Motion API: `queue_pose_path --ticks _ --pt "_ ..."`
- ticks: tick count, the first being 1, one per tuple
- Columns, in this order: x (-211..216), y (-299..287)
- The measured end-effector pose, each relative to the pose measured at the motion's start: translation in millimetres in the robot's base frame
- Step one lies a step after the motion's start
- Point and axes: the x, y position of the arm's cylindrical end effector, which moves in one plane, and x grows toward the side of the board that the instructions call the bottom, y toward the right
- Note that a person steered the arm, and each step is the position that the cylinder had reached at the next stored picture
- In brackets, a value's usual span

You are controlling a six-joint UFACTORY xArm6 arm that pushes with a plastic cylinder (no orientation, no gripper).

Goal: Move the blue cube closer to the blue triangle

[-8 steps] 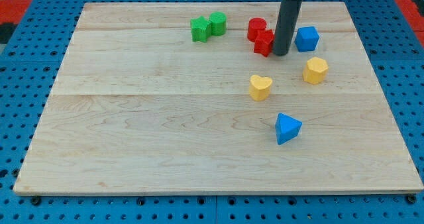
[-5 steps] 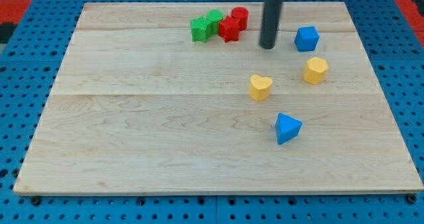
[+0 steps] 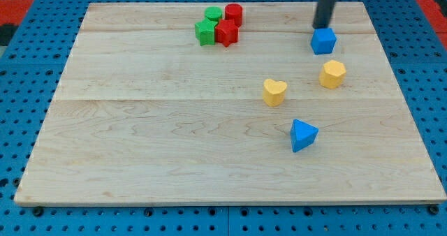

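Observation:
The blue cube [image 3: 323, 40] sits near the board's upper right. The blue triangle [image 3: 302, 135] lies lower down, right of centre, well apart from the cube. My tip [image 3: 322, 26] stands just above the blue cube, at its top edge, touching or nearly touching it. The rod rises out of the view's top.
A yellow hexagonal block [image 3: 333, 74] lies just below the blue cube, and a yellow heart [image 3: 274, 91] is to its left. Two red blocks [image 3: 229, 25] and two green blocks [image 3: 207, 26] cluster at the top centre. The wooden board [image 3: 140, 138] rests on a blue pegboard.
My tip swept left, pushing the two red blocks against the green ones, then moved right to the top edge of the blue cube. The blue cube has not moved.

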Motion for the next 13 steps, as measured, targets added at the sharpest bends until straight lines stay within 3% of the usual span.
queue_pose_path --ticks 2,3,5,7,8,9,10,11,12,13 --pt "106.8 -17.8" --pt "122.7 12.7" --pt "194.2 -46.9" --pt "110.3 -0.4" --pt "92.9 -51.3" --pt "141.6 -102.7" --pt "143.8 -88.5" --pt "107.4 -180.1" --pt "157.3 -167.9" --pt "165.3 -135.7"
